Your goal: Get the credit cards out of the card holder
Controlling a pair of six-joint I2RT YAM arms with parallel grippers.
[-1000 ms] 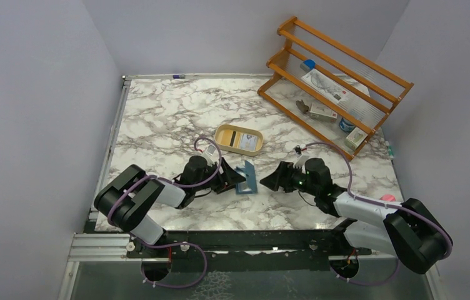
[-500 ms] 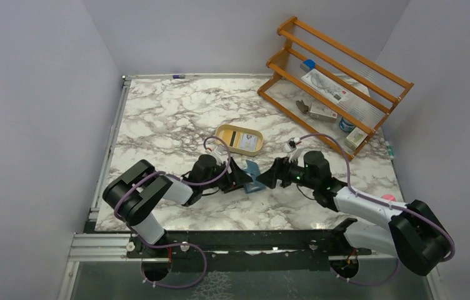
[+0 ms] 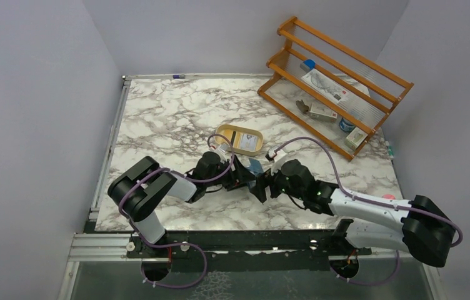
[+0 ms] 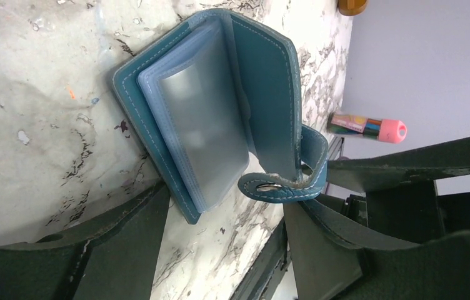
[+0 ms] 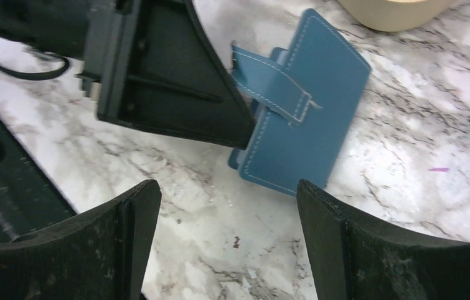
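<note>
The teal card holder [image 3: 255, 167] stands half open on the marble between my two grippers. In the left wrist view its frosted inner sleeves [image 4: 201, 119] face the camera and no card shows in them; the snap tab [image 4: 282, 185] curls loose. My left gripper [image 4: 226, 209] is open, its jaws either side of the holder's near end. My right gripper [image 5: 226, 187] is open and empty, just short of the holder's outer cover [image 5: 310, 119]. A pale credit card with a dark stripe [image 3: 244, 139] lies in the tan dish [image 3: 223, 133].
A wooden rack [image 3: 335, 81] with small boxes stands at the back right. A pink-capped marker [image 4: 370, 127] lies near the right arm's base. The two grippers [image 3: 252, 180] are nearly touching. The table's near edge and black rail lie in front of them.
The right gripper has turned and edged left toward the holder. The left gripper has pushed right, and the holder has shifted right and slightly away with it.
</note>
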